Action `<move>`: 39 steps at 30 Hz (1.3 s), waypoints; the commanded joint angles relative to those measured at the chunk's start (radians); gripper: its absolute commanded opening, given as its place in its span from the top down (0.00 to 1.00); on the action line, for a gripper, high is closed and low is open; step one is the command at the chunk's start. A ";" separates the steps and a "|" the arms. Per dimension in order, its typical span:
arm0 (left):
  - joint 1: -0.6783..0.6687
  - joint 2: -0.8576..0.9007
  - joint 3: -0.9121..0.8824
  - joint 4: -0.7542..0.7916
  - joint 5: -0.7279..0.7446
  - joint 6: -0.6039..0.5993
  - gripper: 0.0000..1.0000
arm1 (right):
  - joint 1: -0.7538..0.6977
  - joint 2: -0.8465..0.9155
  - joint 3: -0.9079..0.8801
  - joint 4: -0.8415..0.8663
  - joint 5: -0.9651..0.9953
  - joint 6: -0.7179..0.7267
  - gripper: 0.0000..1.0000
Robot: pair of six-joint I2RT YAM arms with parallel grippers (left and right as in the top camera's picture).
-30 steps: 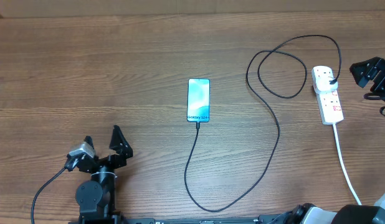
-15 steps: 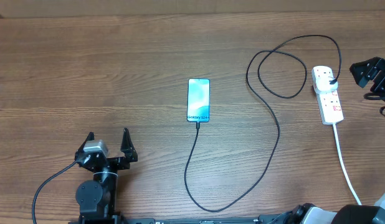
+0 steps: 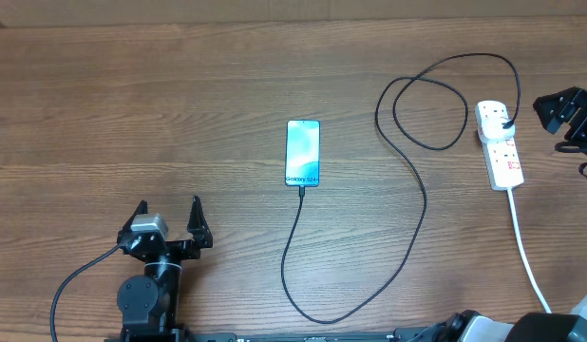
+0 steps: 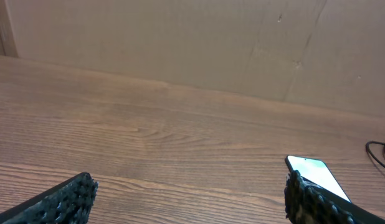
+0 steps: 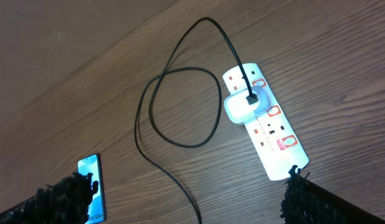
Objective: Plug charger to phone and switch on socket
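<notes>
Both claws, left gripper (image 3: pixel 168 204) and right gripper (image 3: pixel 562 122), are held open and empty. The charger (image 3: pixel 422 204) seems seated in the phone (image 3: pixel 303 152) at mid-table. On the socket (image 3: pixel 500 144) near the right gripper, the switch (image 5: pixel 273 112) beside the plug (image 5: pixel 241 106) is best pressed squarely with one fingertip.

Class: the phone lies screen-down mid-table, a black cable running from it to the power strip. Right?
No: the phone lies screen-up, display lit, as the overhead view shows. The black cable does run from it to the power strip.

One phone (image 3: pixel 303 152), one charger (image 3: pixel 426 204), one socket (image 3: pixel 502 152), two tools (left tool (image 3: pixel 168 207), right tool (image 5: pixel 187 185))
</notes>
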 commanded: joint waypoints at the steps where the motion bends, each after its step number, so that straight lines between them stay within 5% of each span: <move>1: -0.001 -0.010 -0.004 -0.001 0.013 0.011 0.00 | 0.003 0.004 0.000 0.005 -0.006 -0.001 0.00; 39: -0.001 -0.010 -0.004 -0.001 0.013 0.011 0.00 | 0.015 -0.084 -0.008 0.030 0.020 -0.001 0.00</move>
